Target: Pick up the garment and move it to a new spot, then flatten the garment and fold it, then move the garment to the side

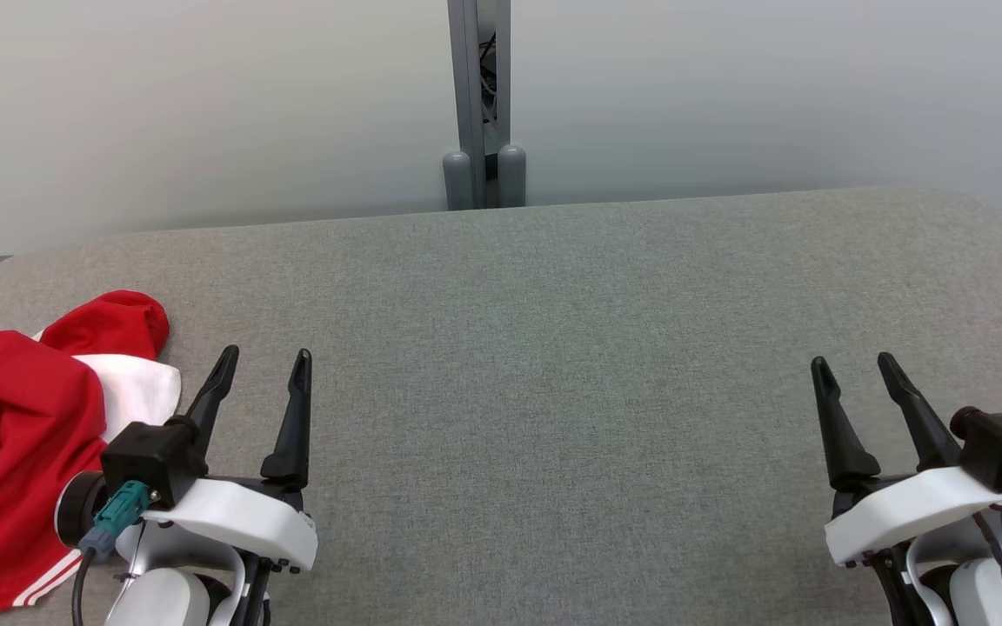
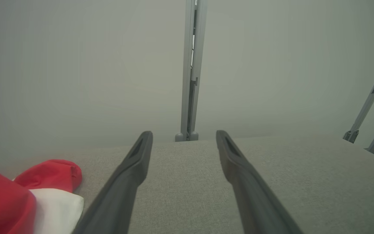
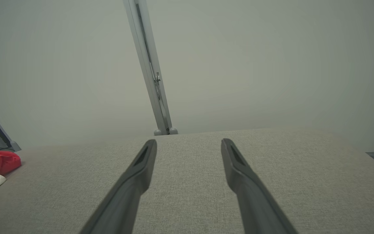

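Two end effectors gape; one garment lies crumpled left.

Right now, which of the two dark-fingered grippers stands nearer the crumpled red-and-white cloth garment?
The left gripper: the red-and-white garment lies right beside it, far from the right gripper.

The tabletop is overlooked from the head; the post behind is shared by both low wrist views.
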Controlling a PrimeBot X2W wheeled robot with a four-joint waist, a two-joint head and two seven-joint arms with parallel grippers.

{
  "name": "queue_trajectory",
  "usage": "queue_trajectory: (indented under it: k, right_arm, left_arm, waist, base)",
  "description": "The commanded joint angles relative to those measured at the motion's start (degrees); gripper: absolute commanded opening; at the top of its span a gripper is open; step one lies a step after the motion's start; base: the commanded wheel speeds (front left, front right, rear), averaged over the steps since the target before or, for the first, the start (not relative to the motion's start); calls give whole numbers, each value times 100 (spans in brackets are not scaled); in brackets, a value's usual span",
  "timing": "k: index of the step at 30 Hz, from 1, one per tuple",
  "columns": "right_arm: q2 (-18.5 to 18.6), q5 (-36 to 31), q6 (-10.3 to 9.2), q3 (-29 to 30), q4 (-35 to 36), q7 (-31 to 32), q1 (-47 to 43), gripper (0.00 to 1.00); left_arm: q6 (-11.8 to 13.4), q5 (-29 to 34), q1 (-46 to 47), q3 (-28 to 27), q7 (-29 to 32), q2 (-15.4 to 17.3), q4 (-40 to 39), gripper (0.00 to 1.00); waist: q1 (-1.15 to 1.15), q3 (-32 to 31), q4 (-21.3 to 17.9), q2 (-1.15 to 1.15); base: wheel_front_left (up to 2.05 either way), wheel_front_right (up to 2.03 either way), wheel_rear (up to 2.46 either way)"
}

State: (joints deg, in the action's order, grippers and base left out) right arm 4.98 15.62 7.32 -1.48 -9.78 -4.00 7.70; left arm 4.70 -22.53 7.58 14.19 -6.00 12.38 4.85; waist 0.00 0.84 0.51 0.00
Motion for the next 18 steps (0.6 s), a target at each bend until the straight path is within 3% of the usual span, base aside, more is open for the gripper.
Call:
queue_trajectory:
  k: [1, 18]
  right_arm:
    - [9, -102, 23, -19, 86, -64, 21, 100]
    - [-135, -559, 25, -31, 244, -326, -217, 100]
  left_arm:
    - [46, 127, 48, -1, 19, 64, -21, 100]
    - [203, 694, -53, 23, 233, 95, -61, 100]
  waist:
    - [0, -1, 2, 0]
    - [0, 4, 7, 0]
  base:
    - [0, 0, 0]
    - [0, 0, 0]
